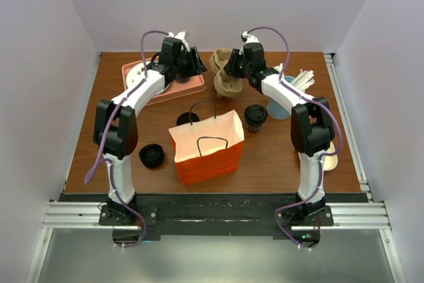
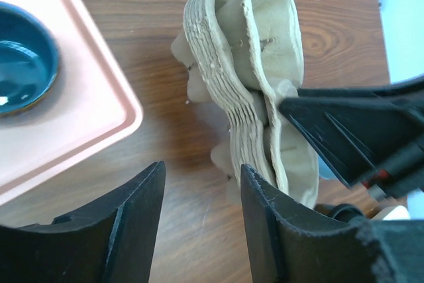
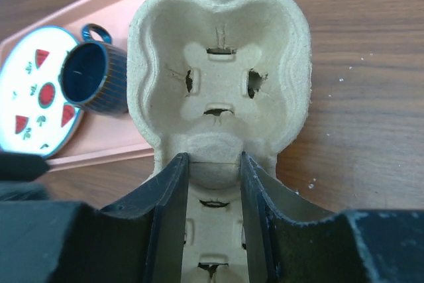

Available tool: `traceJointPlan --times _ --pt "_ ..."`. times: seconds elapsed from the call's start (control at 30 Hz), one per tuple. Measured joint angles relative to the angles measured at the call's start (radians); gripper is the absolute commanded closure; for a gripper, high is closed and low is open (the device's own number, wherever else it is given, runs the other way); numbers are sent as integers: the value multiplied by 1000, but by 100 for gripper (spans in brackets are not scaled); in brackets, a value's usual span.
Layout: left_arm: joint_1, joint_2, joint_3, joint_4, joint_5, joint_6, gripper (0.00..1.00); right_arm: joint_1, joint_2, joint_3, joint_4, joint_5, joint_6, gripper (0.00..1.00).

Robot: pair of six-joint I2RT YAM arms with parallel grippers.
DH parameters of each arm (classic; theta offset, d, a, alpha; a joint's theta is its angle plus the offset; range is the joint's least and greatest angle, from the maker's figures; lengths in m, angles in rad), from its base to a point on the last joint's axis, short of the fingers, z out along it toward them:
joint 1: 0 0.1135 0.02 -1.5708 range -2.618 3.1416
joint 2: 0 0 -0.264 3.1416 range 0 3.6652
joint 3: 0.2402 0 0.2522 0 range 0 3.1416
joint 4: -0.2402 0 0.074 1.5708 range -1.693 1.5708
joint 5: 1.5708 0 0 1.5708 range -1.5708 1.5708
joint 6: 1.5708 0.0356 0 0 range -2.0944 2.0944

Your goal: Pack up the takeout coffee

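The takeout coffee (image 1: 255, 116), a small dark paper cup with a round black plastic lid, is standing upright a little right of the table's middle. It is just beside the far right corner of the orange paper bag (image 1: 207, 150), which is standing open toward the near edge of the brown wooden table (image 1: 278, 157). This cup is showing in the top view and partly in the left wrist view.

Both arms are reaching toward the far edge. The right gripper (image 3: 213, 164) is clamping the middle ridge of the top carrier (image 3: 218, 64) on a stack of beige moulded-pulp cup carriers (image 2: 228, 97). Its black fingers are pressing on both sides of the ridge and are hiding the carrier's near part. The left gripper (image 2: 202, 183) is hanging just beside the stack with its fingers apart, and bare wood and an edge of the stack are showing between them. In the top view the left gripper's fingertips are showing.

A pink plastic tray (image 3: 119, 140) is lying at the far left corner and is cut off in both wrist views. It is carrying a white plate with red slice pattern (image 3: 40, 97) and a dark blue ribbed mug (image 3: 96, 81).

Another dark cup (image 1: 187, 119) is standing behind the bag, partly hidden by its rim, and its top is hard to make out. A low black round piece (image 1: 152, 156) is lying near the left edge.
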Motion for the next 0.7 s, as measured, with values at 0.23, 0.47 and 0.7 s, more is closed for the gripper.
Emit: traceJointPlan --times 0.23,0.47,0.7 --pt "0 97 47 79 47 -43 47 -8 -41 -6 18 -23 5 77" --pt "0 149 89 141 72 -73 47 -12 -48 -6 27 -27 5 78" --pt "0 149 100 183 80 -77 49 -13 -48 -6 29 -30 14 78"
